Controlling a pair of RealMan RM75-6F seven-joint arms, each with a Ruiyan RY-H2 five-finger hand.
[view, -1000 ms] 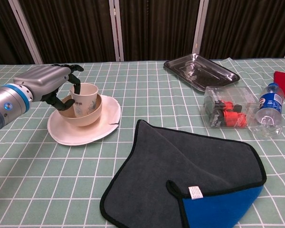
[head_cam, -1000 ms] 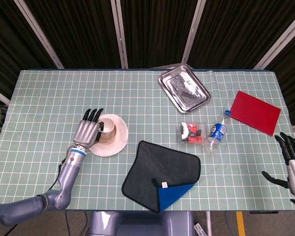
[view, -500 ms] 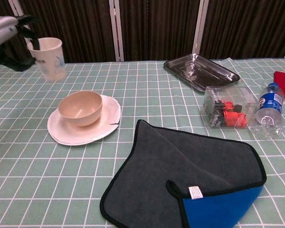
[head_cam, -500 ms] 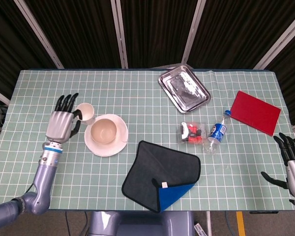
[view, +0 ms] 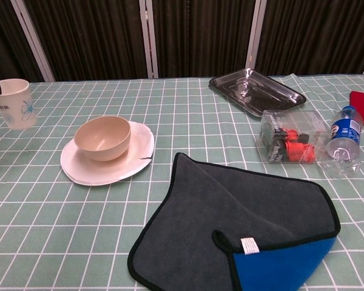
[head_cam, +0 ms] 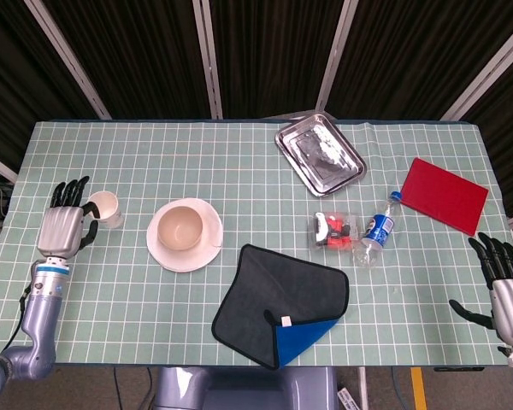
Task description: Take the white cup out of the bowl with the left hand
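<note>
The white cup [head_cam: 103,207] [view: 13,103] is upright at the table's left side, well left of the beige bowl [head_cam: 180,228] [view: 102,137], which stands empty on a white plate [head_cam: 185,257] [view: 93,173]. My left hand [head_cam: 65,225] holds the cup from its left, pinched between thumb and one finger, the other fingers stretched out; in the chest view only a dark bit of the hand shows at the left edge. Whether the cup touches the table I cannot tell. My right hand [head_cam: 505,285] is at the table's front right corner, fingers spread, holding nothing.
A dark grey cloth with a blue folded corner [head_cam: 280,305] lies front centre. A metal tray [head_cam: 320,154] is at the back, a clear box of red parts [head_cam: 337,230] and a water bottle [head_cam: 375,230] right of centre, a red board [head_cam: 445,195] far right.
My left hand lifted the cup out of the bowl, carried it left and lowered it toward the table's left side. The bowl now stands empty. The right hand barely moved.
</note>
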